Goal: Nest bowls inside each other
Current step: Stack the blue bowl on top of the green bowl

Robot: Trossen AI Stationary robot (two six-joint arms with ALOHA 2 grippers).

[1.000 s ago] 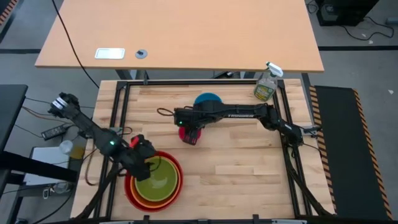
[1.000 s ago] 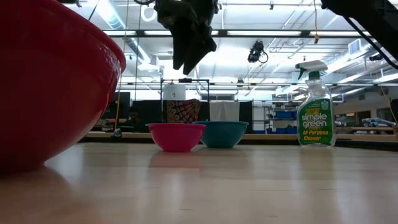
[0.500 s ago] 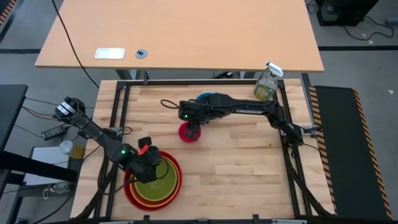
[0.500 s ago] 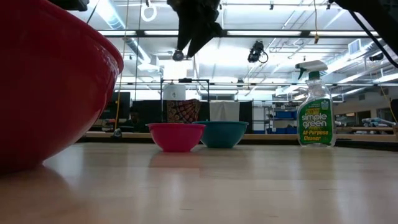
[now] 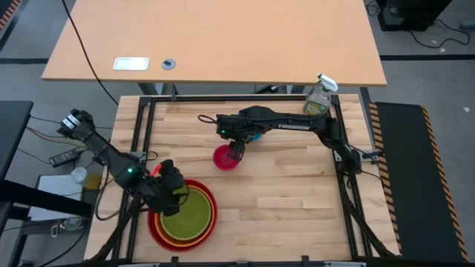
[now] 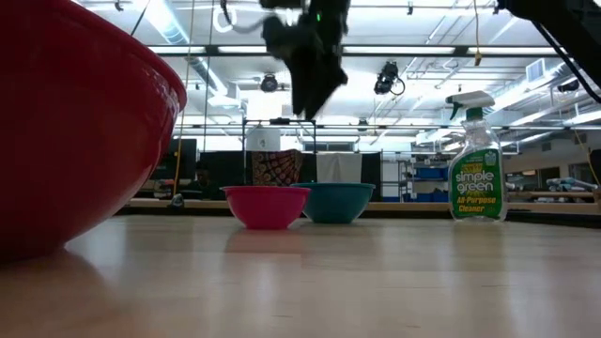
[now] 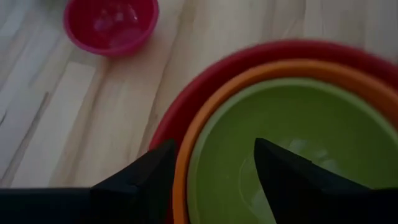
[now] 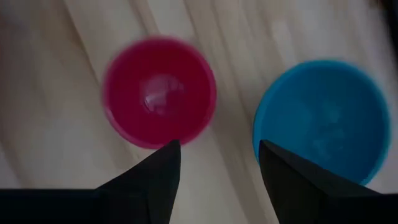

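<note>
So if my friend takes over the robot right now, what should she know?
Left hand: open, empty, over the near-left stack.
Right hand: open, empty, up in the air between the pink bowl and the blue bowl.
Done: green bowl sits in the orange bowl, which sits in the red bowl.
Left: blue goes into green, then pink into blue. Both still sit apart on the table, mid-table.
</note>
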